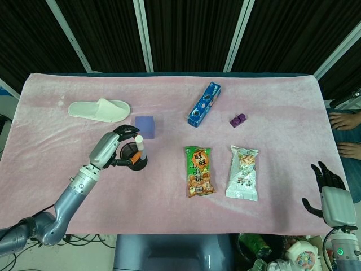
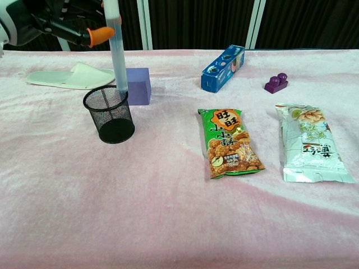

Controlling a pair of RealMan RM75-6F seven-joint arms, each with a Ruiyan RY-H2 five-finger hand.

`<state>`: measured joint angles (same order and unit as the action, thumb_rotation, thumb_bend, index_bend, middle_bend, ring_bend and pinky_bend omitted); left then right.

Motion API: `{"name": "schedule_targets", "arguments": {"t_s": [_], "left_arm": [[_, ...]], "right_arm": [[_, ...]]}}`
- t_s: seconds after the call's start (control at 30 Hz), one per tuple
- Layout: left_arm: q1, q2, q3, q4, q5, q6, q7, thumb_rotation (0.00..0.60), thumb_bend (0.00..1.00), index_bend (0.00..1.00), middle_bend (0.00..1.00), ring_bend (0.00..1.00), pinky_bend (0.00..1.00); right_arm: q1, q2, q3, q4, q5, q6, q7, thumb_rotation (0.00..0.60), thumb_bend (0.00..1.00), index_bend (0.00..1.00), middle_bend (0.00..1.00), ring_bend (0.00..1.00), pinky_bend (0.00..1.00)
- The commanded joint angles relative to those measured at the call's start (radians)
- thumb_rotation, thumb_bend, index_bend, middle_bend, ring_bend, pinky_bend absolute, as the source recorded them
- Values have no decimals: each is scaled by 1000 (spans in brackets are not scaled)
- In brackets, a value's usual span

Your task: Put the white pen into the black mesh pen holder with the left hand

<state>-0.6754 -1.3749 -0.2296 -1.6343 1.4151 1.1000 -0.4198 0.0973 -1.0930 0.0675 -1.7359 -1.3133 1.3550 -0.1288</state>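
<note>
R hand idle at table's near right corner, fingers spread, holding nothing. L hand pinches white pen upright, its lower tip at rim of black mesh pen holder. Purple block just behind; slipper farther back.

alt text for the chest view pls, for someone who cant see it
A left robot hand at the top left holds a white pen upright, its tip at the rim of a black mesh pen holder on a pink cloth-covered table. Further right lie a green snack bag and a pale snack bag.
</note>
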Motion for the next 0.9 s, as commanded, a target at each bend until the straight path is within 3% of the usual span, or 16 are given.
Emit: {"name": "schedule_targets", "arguments": {"t_s": [0.03, 0.13, 0.27, 0.4, 0.63, 0.9], "left_arm": [[6, 49, -29, -87, -36, -26, -123, 600, 439, 582, 577, 212, 174], [5, 113, -68, -178, -106, -109, -337, 600, 440, 582, 581, 212, 174], [-7, 173, -119, -212, -171, -231, -591, 600, 439, 582, 580, 212, 177], [-3, 203, -118, -182, -135, -285, -691, 600, 440, 582, 579, 212, 177], [-22, 144, -55, -74, 16, -204, -435, 600, 440, 578, 575, 212, 176], [-35, -23, -23, 95, 152, 8, 94, 600, 439, 578, 573, 212, 177]], "right_arm": [[1, 1, 0, 0, 1, -3, 3, 600, 190, 0, 0, 104, 127], [3, 1, 2, -1, 8, -12, 7, 600, 190, 0, 0, 104, 132], [4, 2, 2, 0, 9, -13, 7, 600, 190, 0, 0, 104, 133], [4, 3, 2, -1, 10, -13, 8, 600, 190, 0, 0, 104, 133], [4, 2, 3, -2, 13, -13, 7, 600, 190, 0, 0, 104, 133], [4, 2, 5, -2, 18, -15, 7, 600, 191, 0, 0, 104, 133]]}}
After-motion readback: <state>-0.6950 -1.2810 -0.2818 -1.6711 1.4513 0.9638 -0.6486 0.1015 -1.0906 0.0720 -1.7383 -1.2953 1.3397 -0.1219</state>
